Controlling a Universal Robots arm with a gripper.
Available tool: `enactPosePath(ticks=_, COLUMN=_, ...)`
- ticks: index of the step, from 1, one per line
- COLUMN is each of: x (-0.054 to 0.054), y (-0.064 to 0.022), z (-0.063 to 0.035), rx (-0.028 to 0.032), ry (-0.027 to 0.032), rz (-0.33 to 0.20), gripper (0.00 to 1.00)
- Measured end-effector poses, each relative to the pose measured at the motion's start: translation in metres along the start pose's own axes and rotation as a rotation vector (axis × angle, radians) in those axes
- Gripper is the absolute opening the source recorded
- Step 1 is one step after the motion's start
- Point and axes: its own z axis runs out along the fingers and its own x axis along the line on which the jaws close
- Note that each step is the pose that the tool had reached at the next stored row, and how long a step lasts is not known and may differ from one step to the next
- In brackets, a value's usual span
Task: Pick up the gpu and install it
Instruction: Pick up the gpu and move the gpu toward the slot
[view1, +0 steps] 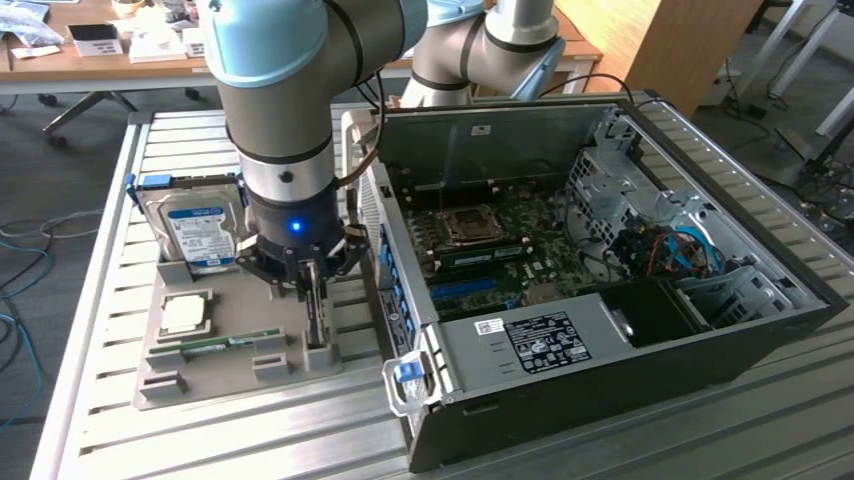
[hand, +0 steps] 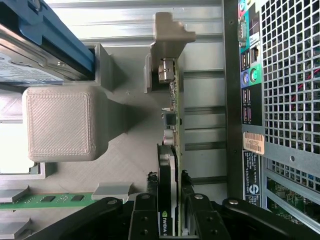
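So the gpu (view1: 316, 325) (hand: 172, 125) is sitting on its long edge in a slot along the side of the grey printed tray (view1: 227, 375) nearest the PC case (view1: 747, 330). Its long axis runs parallel to the case's port panel, and the end away from the pincer is tucked against a grey post. The pincer (view1: 310, 285) (hand: 170, 205) is down over it, spread with one finger each side of the card, really close but not visibly clamping. The same tray also holds a hard drive (view1: 198, 225) standing upright, a CPU (view1: 184, 315) lying flat and a memory stick (view1: 220, 343) in its groove. The case lies open on the slatted tabletop (view1: 174, 450), with the motherboard (view1: 501, 240) and power supply (view1: 534, 345) inside.
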Motion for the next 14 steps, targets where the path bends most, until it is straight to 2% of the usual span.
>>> enactPosePath(ticks=1, x=0.0, y=0.0, z=0.0, rx=0.0, ry=-0.0001, rz=0.0, gripper=0.32)
enactPosePath(ticks=2, x=0.0, y=0.0, z=0.0, rx=0.0, ry=-0.0002, rz=0.0, gripper=0.27)
enactPosePath(ticks=14, x=0.0, y=0.0, z=0.0, rx=-0.0001, ry=-0.0001, rz=-0.002, gripper=0.27)
